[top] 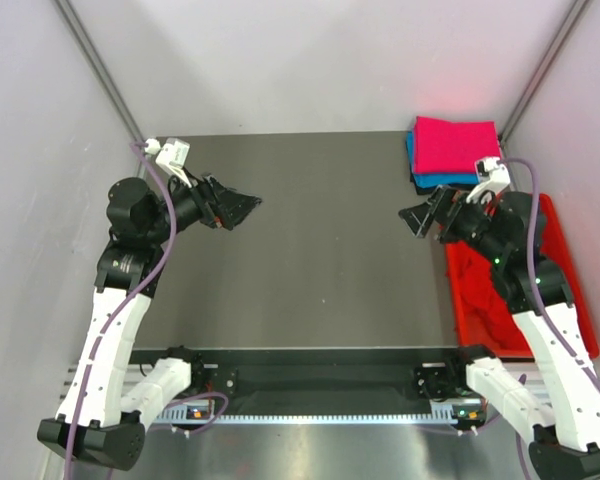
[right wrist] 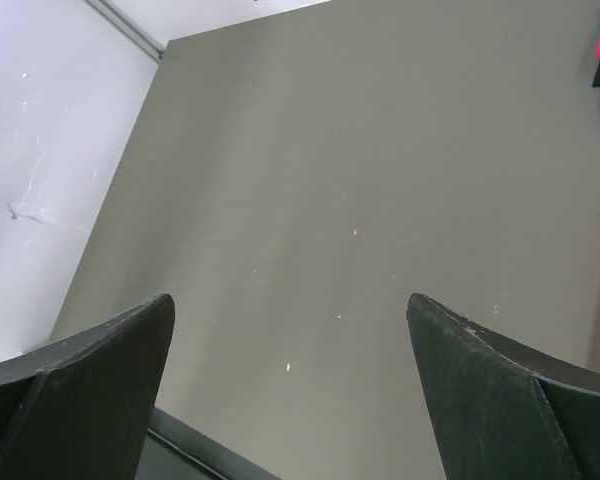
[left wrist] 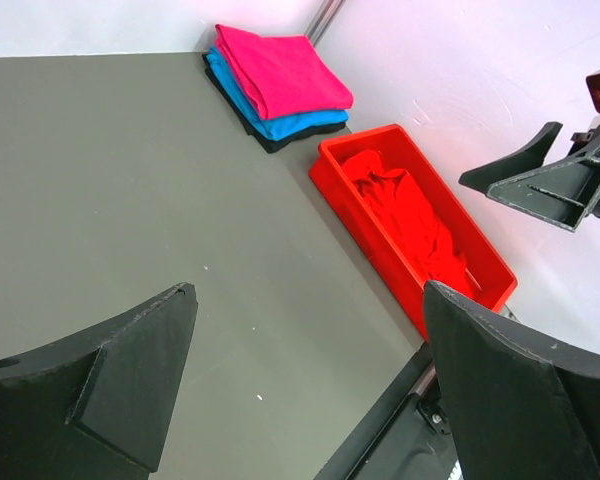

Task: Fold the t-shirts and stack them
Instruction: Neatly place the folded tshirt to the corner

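A folded pink t-shirt [top: 454,146] lies on a folded blue t-shirt [top: 432,181] at the table's back right corner; the pink one [left wrist: 283,70] and the blue one [left wrist: 280,122] also show in the left wrist view. A crumpled red t-shirt [top: 477,285] fills the red crate [top: 553,215]; the left wrist view shows that shirt [left wrist: 408,212] too. My left gripper [top: 248,208] hangs open over the table's left side, holding nothing. My right gripper [top: 412,221] hangs open beside the crate, also holding nothing. The wrist views show the left gripper [left wrist: 310,300] and the right gripper [right wrist: 290,305] with wide gaps.
A dark layer [left wrist: 265,140] lies under the blue shirt. The red crate [left wrist: 380,255] stands along the right wall. White walls enclose the grey table [top: 320,250] on three sides. A black rail [top: 330,380] runs along the near edge.
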Robot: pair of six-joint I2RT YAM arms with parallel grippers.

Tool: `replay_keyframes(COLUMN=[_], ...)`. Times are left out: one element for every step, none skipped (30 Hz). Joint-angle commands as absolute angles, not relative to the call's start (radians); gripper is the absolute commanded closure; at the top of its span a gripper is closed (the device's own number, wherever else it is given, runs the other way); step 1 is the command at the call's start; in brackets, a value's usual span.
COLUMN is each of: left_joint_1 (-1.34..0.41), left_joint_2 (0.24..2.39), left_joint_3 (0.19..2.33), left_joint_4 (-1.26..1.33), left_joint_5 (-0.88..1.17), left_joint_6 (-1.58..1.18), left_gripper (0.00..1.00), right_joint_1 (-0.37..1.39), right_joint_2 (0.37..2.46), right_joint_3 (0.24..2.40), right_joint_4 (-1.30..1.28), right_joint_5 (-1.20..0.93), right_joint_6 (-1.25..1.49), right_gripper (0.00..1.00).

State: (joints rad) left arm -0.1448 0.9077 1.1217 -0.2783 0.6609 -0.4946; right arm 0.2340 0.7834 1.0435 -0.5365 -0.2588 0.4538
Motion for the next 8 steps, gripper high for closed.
replay_keyframes(left_joint_1=[-0.141,-0.141,-0.141,-0.141,-0.141,-0.141,-0.141,-0.141], left_joint_2=[0.891,0.890,0.890,0.890,0.888,0.890,0.888,0.888], left_joint_3=[1.115,1.114,1.112,1.111,1.108,1.106,1.104,1.103], left_joint_4=[-0.247,-0.245,-0.244,-0.244,-0.244,-0.236,-0.233,-0.232], left_joint_5=[0.667,0.667,0.666,0.664,0.663,0.664,0.663,0.663], left_joint_6=[-0.492,-0.491,-0.491,-0.491,-0.492,-0.492,-0.492,-0.494], left_gripper=[0.01,0.01,0.01,0.01,0.01,0.01,0.01,0.01], right_joint_1=[0.247,0.248,0.249,0.247,0.247,0.248,0.249,0.247], right_joint_2=[0.762,0.762,0.758,0.756,0.756,0.756,0.753,0.750], right_joint_3=[1.085,1.085,1.083,1.083,1.083,1.085,1.086,1.086], right_joint_4=[-0.537,-0.538,-0.540,-0.538,-0.541,-0.540,-0.538,-0.535], right_joint_5=[-0.245,-0.244,-0.239,-0.235,-0.235,-0.233,-0.230,-0.229], right_joint_6=[0.454,0.456,0.454,0.451,0.448,0.448,0.448,0.446], right_gripper=[0.00,0.00,0.00,0.00,0.00,0.00,0.01,0.00])
